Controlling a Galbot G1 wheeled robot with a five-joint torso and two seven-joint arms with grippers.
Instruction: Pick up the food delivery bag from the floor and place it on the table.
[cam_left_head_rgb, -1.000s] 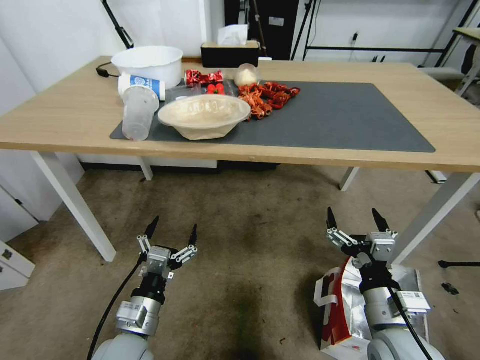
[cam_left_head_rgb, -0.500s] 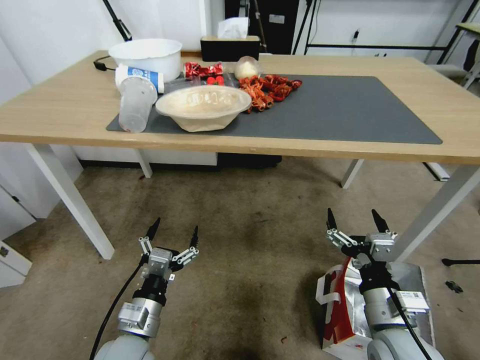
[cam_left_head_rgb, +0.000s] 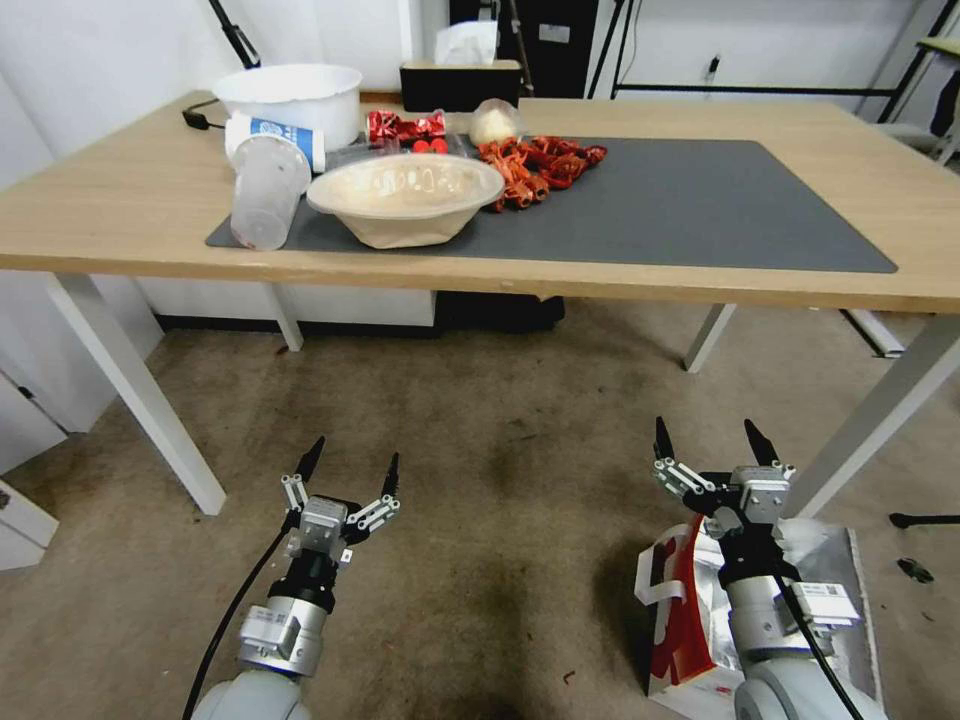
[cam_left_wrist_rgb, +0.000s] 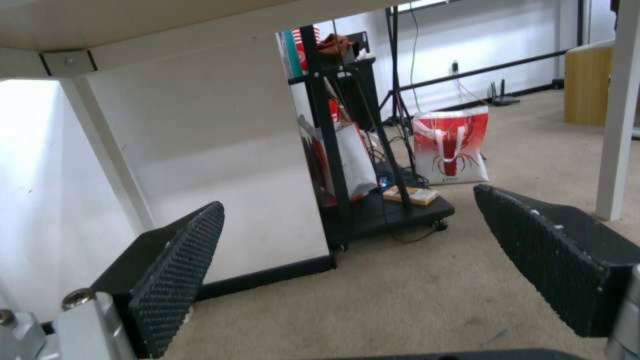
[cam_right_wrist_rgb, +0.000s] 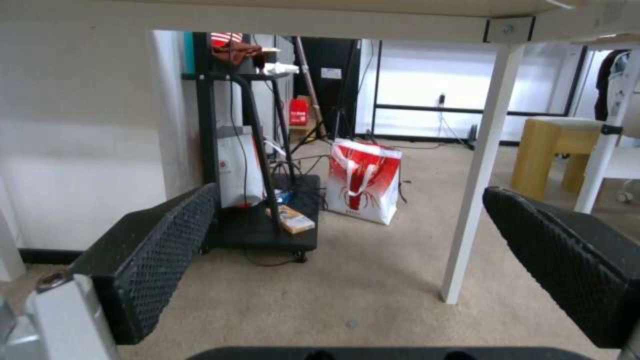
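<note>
The food delivery bag (cam_left_head_rgb: 690, 610) stands on the floor under the right tool (cam_left_head_rgb: 714, 448), whose fingers are spread wide; the left tool (cam_left_head_rgb: 352, 470) is wide too.

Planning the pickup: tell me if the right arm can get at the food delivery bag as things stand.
Probably yes. The food delivery bag stands on the floor right under the right arm, its foil-lined top open. The right gripper is open and empty, held out past the bag, so it must pull back and go down. Nothing blocks it.
</note>
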